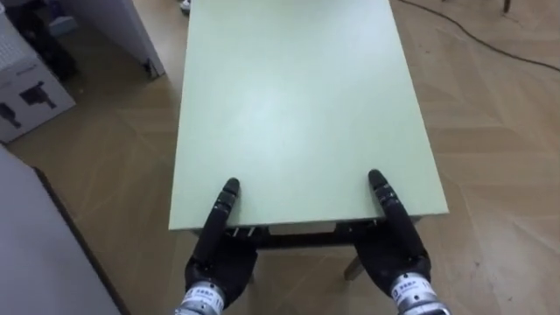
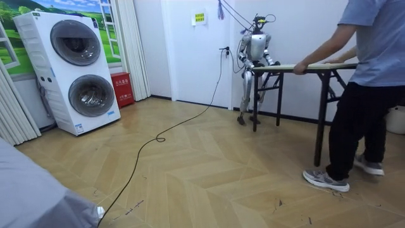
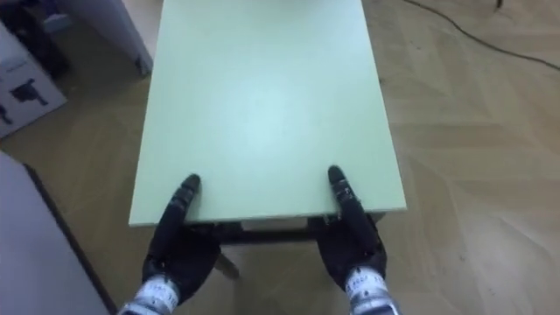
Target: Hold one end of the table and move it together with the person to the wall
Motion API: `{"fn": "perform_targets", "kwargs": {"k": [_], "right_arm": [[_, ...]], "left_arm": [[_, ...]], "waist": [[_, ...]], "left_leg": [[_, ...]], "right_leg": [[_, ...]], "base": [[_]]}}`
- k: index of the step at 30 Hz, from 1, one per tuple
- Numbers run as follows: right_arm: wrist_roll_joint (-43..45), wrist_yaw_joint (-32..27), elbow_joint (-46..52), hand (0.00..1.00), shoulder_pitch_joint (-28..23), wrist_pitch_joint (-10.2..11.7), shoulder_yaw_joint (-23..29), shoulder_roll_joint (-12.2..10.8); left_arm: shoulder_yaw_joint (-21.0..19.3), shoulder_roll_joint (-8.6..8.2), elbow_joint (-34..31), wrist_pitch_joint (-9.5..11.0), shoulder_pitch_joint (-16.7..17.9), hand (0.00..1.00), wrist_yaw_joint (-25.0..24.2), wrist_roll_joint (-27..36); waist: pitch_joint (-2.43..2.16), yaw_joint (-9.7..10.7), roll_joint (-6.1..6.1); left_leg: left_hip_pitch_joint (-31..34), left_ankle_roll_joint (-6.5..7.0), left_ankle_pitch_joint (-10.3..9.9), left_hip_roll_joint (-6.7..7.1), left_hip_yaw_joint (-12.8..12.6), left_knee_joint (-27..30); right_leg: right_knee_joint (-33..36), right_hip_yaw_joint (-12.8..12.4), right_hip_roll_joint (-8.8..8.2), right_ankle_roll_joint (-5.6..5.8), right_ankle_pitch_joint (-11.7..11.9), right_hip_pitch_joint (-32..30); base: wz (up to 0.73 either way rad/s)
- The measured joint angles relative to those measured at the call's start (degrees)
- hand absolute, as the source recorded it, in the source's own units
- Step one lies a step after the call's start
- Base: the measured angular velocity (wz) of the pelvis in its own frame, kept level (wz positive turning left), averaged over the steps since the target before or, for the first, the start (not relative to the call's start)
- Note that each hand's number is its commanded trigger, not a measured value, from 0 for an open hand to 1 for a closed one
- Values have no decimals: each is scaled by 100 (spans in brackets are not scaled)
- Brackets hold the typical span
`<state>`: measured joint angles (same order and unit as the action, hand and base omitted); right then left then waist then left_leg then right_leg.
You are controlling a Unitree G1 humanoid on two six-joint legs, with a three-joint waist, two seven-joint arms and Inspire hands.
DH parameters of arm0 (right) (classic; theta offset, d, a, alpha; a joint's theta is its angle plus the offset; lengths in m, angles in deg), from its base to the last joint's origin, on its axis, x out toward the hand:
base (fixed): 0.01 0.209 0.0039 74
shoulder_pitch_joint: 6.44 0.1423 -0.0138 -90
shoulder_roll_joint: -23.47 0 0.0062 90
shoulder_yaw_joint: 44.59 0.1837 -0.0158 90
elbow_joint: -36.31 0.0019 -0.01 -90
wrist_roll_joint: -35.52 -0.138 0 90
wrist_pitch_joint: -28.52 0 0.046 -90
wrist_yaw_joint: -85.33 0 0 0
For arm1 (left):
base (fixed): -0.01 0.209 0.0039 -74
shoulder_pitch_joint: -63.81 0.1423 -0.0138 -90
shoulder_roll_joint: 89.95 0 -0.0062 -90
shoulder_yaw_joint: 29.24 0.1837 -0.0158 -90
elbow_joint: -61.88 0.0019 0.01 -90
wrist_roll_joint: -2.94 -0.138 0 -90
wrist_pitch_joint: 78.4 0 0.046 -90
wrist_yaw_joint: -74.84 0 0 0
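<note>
A pale green table [image 1: 297, 105] stretches away from me over the wooden floor. My left hand [image 1: 219, 254] and right hand [image 1: 394, 249] clamp its near edge, thumbs lying on top and the fingers tucked under the board. In the room view I stand by the white wall at one end of the table [image 2: 323, 65]. A person [image 2: 370, 95] in a blue shirt stands at the other end with a hand [image 2: 300, 67] on the tabletop's edge. Whether the table's legs are off the floor I cannot tell.
A cardboard box [image 1: 26, 96] and a white panel [image 1: 131, 35] stand left of the table. A grey surface [image 1: 44, 254] sits close at my lower left. A stacked washer and dryer [image 2: 79, 69] and a red box [image 2: 120, 88] stand on the room view's left.
</note>
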<state>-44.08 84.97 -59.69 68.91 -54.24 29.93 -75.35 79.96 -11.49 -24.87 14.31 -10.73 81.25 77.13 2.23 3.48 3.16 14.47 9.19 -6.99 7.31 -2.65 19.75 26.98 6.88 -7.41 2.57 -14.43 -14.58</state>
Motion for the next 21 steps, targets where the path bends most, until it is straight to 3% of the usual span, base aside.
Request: {"fn": "perform_targets", "kwargs": {"k": [1,2,6,14,18,21], "right_arm": [[-9,0,0,100,-21,14,-4,3],[-15,0,0,100,-35,26,-4,16],[-17,-13,1,100,-51,25,-17,-16],[-43,-108,-1,100,-53,27,-152,-92],[-137,-108,-16,100,-54,27,-246,-64],[-238,-106,-15,100,-50,54,-298,-19]], "left_arm": [[13,2,0,-2,1,100,14,0],[30,4,1,-9,1,100,27,-7],[22,47,-2,-8,3,100,26,-7],[28,132,-75,175,109,100,52,-61],[23,225,-113,197,124,100,52,-58],[26,239,-140,197,120,100,52,-51]], "waist": [[-6,48,-13],[-9,77,-12],[-8,-110,-78],[2,-566,-172],[21,-610,-220],[21,-639,-221]], "left_leg": [[-8,-4,10,68,90,8],[-17,-28,42,125,222,-23],[-74,-89,114,115,517,-137],[-310,-137,184,62,837,-351],[-304,-190,203,68,1056,-347],[-209,-198,211,59,1069,-284]], "right_leg": [[-23,-82,25,32,166,-9],[-59,-64,38,33,189,50],[-408,251,82,-12,269,325],[-1081,348,295,-90,470,869],[-1364,482,387,-134,555,1086],[-1460,676,405,-155,590,1128]], "base": [[98],[57],[41],[19],[33],[37]]}}
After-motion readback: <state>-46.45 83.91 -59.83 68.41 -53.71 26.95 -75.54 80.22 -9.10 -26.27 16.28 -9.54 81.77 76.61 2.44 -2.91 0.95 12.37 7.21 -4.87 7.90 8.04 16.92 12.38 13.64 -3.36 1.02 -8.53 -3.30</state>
